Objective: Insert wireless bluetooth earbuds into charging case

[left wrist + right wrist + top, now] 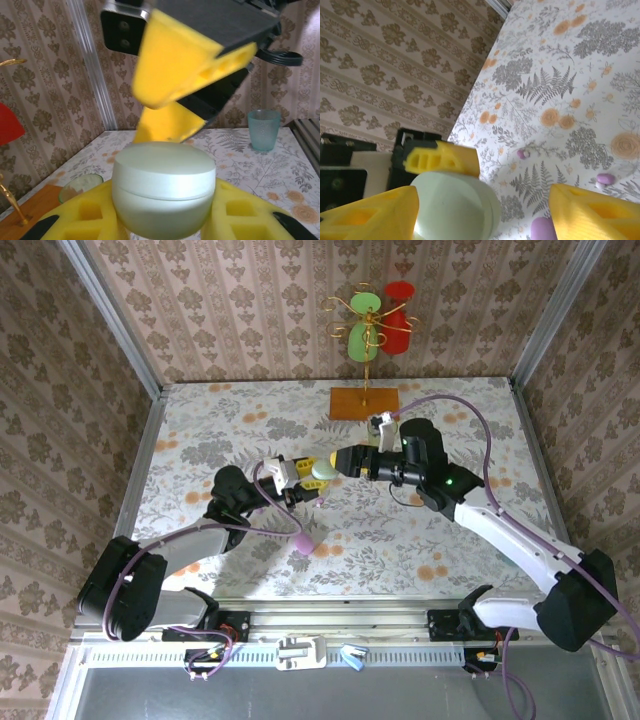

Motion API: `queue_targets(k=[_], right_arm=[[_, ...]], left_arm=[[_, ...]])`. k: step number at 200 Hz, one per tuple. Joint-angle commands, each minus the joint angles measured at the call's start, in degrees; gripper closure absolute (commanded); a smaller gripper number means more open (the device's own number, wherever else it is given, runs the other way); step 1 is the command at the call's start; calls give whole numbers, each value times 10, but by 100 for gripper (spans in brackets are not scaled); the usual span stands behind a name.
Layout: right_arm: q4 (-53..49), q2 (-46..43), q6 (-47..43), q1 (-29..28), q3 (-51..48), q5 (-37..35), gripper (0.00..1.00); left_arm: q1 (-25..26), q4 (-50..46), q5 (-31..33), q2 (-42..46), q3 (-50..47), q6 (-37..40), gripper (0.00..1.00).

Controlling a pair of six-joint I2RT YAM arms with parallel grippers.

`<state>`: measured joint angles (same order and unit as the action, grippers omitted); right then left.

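A pale green round charging case (164, 187), its lid down, sits clamped between the yellow fingers of my left gripper (164, 212), which is shut on it. From above, that left gripper (312, 478) holds the case (321, 471) over the middle of the table. My right gripper (338, 462) faces it from the right, its yellow fingers (185, 75) just above the lid. In the right wrist view the right gripper (480, 215) stands open, wide apart, with the case (455, 207) beside its left finger. Two tiny earbuds (522, 154) (605, 178) lie on the floral tabletop.
A pinkish-purple case (302, 543) (542, 229) lies on the table nearer the front. A wooden base with a gold ornament stand (365, 402) is at the back. A teal cup (263, 129) stands on the table. Patterned walls enclose three sides.
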<state>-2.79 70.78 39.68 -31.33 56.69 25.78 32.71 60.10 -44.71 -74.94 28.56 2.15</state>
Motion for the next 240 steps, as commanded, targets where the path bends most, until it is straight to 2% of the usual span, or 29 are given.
queue_targets(k=[1,16,38,62,78,94,111,146,185,209,240], right_arm=[[44,-22,32,4,-26,24,22],[111,-20,91,14,-50,49,16],[245,4,208,23,-83,100,16],[402,39,346,22,-120,128,22],[485,57,403,18,-140,130,28],[520,71,425,9,-145,130,32],[551,85,441,3,-148,131,40],[600,116,471,3,-150,132,68],[584,127,454,5,-141,133,80],[588,138,450,7,-134,132,83],[587,143,436,15,-136,126,83]], left_arm=[[4,32,16,4,8,-12,90],[5,39,22,4,8,-22,90],[8,58,42,3,9,-38,90],[11,74,70,-4,9,-42,90],[10,83,96,-13,9,-44,90],[10,88,104,-20,12,-49,90],[11,92,103,-22,15,-53,90],[11,91,103,-20,12,-52,90],[11,89,102,-11,8,-49,88],[11,78,102,-2,6,-39,79],[10,57,101,13,3,-28,47]])
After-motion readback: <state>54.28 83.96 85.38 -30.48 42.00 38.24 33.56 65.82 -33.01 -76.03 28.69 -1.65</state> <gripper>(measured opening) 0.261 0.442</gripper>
